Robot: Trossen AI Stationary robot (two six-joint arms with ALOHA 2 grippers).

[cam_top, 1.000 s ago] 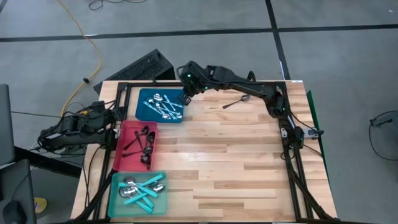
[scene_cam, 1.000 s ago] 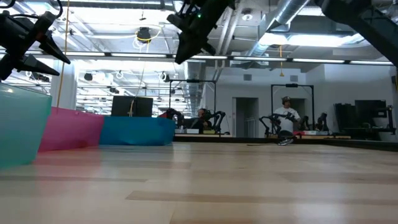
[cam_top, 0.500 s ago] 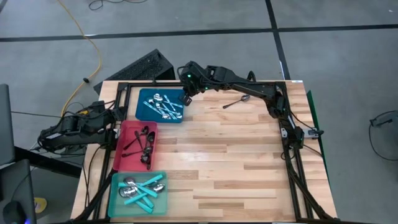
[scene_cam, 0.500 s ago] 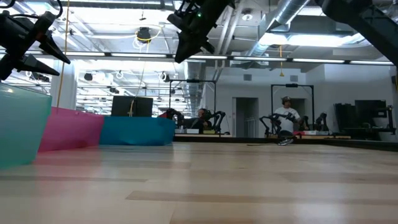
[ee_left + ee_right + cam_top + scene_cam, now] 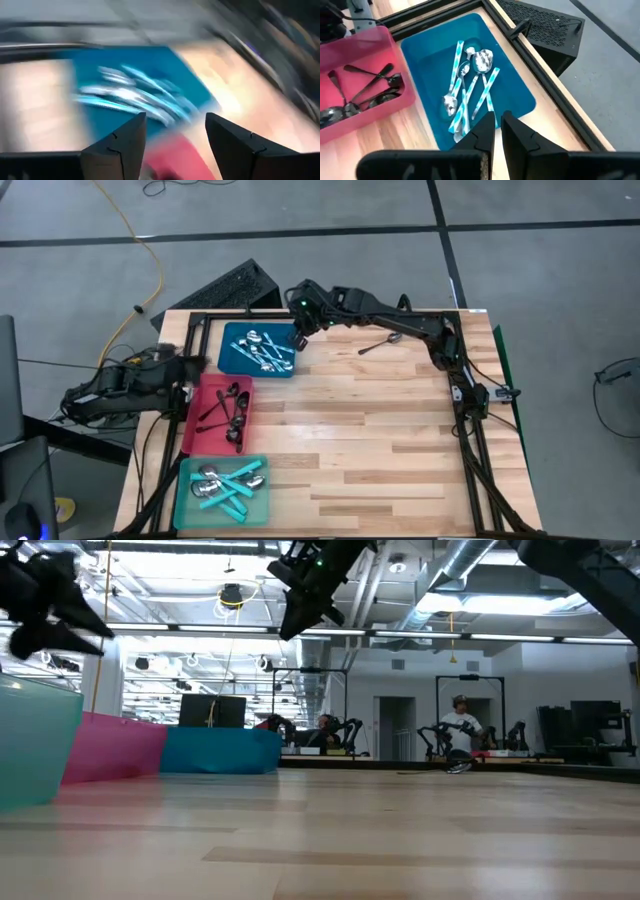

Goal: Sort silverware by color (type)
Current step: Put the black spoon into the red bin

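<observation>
Several shiny silver spoons (image 5: 470, 85) lie in the blue tray (image 5: 232, 355) at the far left. Below it the red tray (image 5: 200, 430) holds several black spoons (image 5: 232, 410), and the teal tray (image 5: 190, 505) holds several turquoise-handled ones (image 5: 235, 485). One spoon (image 5: 378, 343) lies alone on the wood at the far side. My right gripper (image 5: 498, 116) hangs high over the blue tray's right edge, its fingers nearly together with nothing seen between them. My left gripper (image 5: 175, 135) stands open at the table's left edge, beside the red tray.
A black mesh box (image 5: 230, 285) lies on the floor just past the far edge. A black frame rail (image 5: 470, 430) runs round the table. Bare wood (image 5: 370, 440) spreads over the middle and right of the table.
My left gripper has rolled about its own axis while staying at the table's left edge, and its wrist view is blurred. My right gripper has kept still over the blue tray.
</observation>
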